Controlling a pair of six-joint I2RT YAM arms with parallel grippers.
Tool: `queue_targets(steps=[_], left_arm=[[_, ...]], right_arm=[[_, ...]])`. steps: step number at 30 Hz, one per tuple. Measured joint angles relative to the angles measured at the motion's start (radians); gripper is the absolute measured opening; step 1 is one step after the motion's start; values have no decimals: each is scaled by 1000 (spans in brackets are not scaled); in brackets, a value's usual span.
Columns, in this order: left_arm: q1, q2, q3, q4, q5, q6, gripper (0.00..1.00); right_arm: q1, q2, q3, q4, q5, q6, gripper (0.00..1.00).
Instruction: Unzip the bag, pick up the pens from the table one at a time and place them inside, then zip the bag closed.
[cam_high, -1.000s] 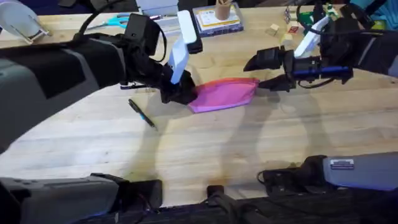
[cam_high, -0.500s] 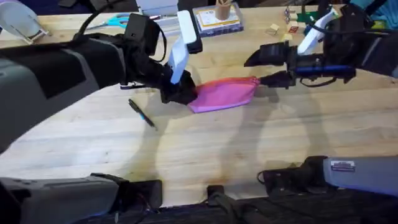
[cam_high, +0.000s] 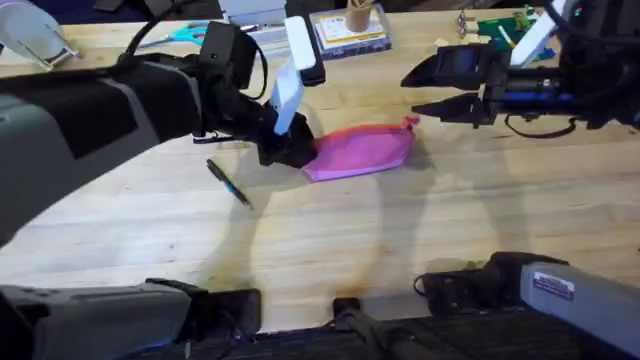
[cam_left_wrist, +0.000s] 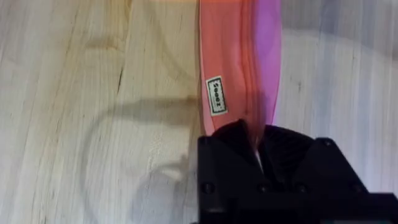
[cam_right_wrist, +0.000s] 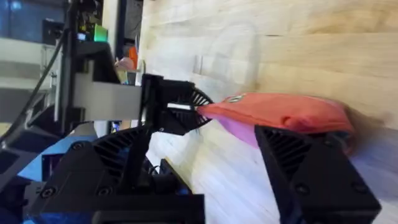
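Observation:
The pink bag (cam_high: 362, 150) lies on the table (cam_high: 330, 230) at mid-table, its orange-red zipper edge (cam_left_wrist: 227, 68) running along the top. My left gripper (cam_high: 290, 150) is shut on the bag's left end, and its fingers (cam_left_wrist: 249, 134) pinch the fabric there. My right gripper (cam_high: 420, 90) hangs open just above and to the right of the bag's right end, apart from it. In the right wrist view the bag (cam_right_wrist: 280, 112) lies beyond the spread fingers (cam_right_wrist: 124, 165). One dark pen (cam_high: 228, 183) lies on the table to the left of the bag.
Blue-handled scissors (cam_high: 185, 33), a flat box holding a cup (cam_high: 350, 30) and a white-and-black object (cam_high: 303, 48) sit along the far edge. Small wooden blocks (cam_high: 445, 45) and green parts (cam_high: 505, 28) lie at the back right. Bare wood stretches in front of the bag.
My right gripper has drawn back from the bag's right end, moving up and to the right. The left gripper, bag and pen have stayed in place.

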Motion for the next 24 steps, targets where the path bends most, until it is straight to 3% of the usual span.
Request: queue_targets(steps=[5, 14, 24], left_arm=[[0, 0, 0, 0, 0, 0, 99], [0, 0, 0, 0, 0, 0, 99], [0, 0, 0, 0, 0, 0, 99]], right_arm=[[15, -73, 0, -1, 62, 3, 997], [15, -182, 0, -29, 300, 26, 997], [15, -210, 0, -160, 484, 25, 997]])
